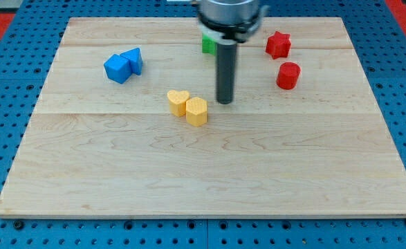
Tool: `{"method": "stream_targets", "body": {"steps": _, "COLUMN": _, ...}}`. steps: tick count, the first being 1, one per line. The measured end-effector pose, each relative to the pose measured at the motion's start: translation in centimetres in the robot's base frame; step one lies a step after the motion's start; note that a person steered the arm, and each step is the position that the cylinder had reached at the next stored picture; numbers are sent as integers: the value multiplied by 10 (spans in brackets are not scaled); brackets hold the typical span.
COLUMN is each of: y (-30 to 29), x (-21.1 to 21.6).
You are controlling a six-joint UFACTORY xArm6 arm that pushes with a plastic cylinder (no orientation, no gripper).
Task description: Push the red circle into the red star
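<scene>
The red circle [288,75] is a short red cylinder at the board's upper right. The red star [278,44] lies just above it and slightly to the left, with a small gap between them. My tip [224,102] is on the board near the middle, well to the left of and a little below the red circle. It touches no block.
A yellow heart [178,101] and a yellow hexagon block [196,111] touch each other just left of my tip. A green block [207,44] is partly hidden behind the rod. Two blue blocks [123,66] sit together at the upper left. The wooden board [203,173] lies on a blue pegboard.
</scene>
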State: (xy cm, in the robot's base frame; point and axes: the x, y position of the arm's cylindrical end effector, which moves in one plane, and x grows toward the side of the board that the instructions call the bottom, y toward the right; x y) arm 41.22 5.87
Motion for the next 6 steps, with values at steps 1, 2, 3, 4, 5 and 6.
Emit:
{"method": "stream_targets", "body": {"steps": 1, "y": 67, "x": -5}}
{"method": "stream_targets", "body": {"steps": 2, "y": 90, "x": -29}}
{"method": "stream_targets", "body": {"steps": 3, "y": 91, "x": -63}}
{"method": "stream_targets", "body": {"steps": 4, "y": 91, "x": -78}}
{"method": "stream_targets", "body": {"steps": 5, "y": 91, "x": -54}}
{"method": "stream_targets", "body": {"steps": 6, "y": 91, "x": -44}}
